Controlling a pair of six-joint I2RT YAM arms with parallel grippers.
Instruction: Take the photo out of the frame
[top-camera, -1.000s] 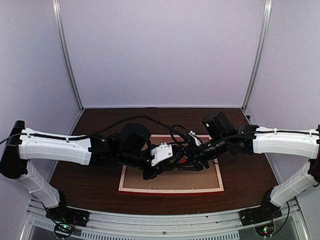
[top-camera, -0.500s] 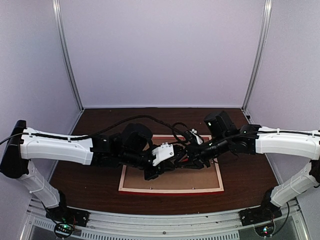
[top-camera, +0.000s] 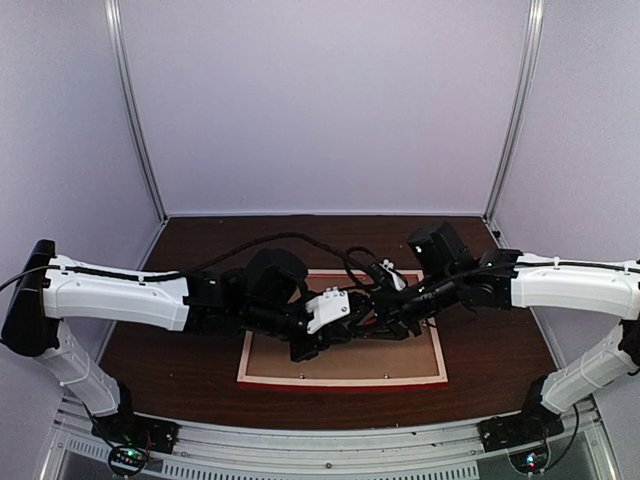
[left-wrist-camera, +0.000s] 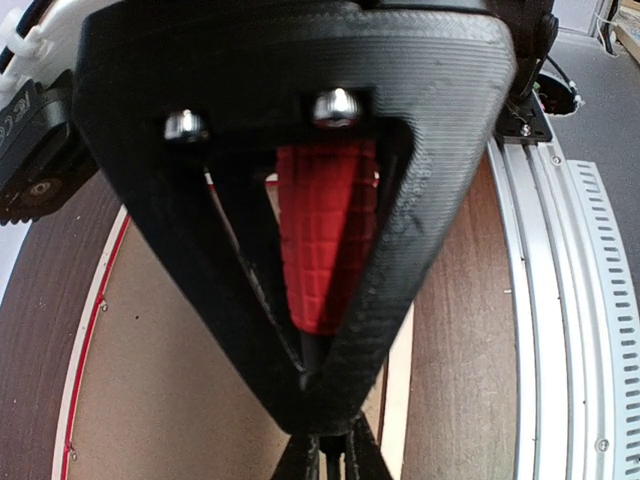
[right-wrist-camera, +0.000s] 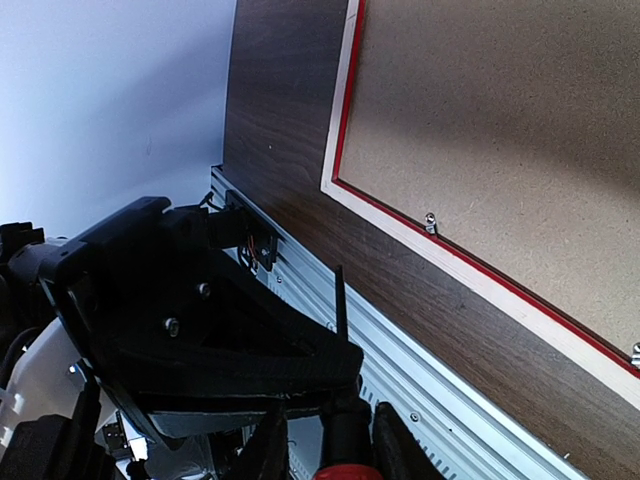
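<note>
Aluminium rail (top-camera: 330, 440) runs along the near edge of the scene, with both arm bases bolted to it. Just beyond it, on the dark wood table (top-camera: 170, 350), the frame (top-camera: 340, 381) lies flat and face down, midway between the two arms. Its pale wood rim has a thin red line inside it, and the brown backing board (top-camera: 290, 362) fills the middle (small metal tabs (right-wrist-camera: 430, 222) sit along the rim's inner edge). The photo cannot be seen; the board covers everything inside the frame.

Over the far half of the board the two tools meet. The left gripper (left-wrist-camera: 318, 400) has its jaws closed together, a red ribbed handle showing between the right gripper's black fingers. The right gripper (right-wrist-camera: 330, 455) sits just to its right, and it is partly open. Pale lilac walls (top-camera: 330, 110) close off the far side.
</note>
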